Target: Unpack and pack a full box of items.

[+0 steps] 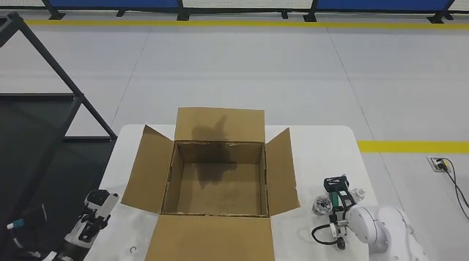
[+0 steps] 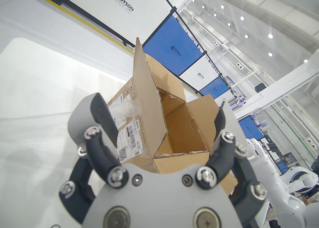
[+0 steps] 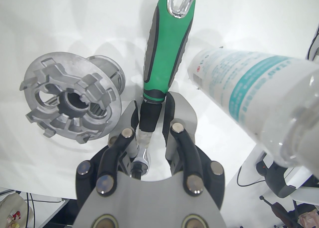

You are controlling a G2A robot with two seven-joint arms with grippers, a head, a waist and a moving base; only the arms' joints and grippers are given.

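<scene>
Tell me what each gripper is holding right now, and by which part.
Right gripper is still closing on the green-handled ratchet's black neck below the grip. Left gripper is open, empty.

White table, open cardboard box at ctr, 1 metal hub, 1 plastic bottle right of box
</scene>
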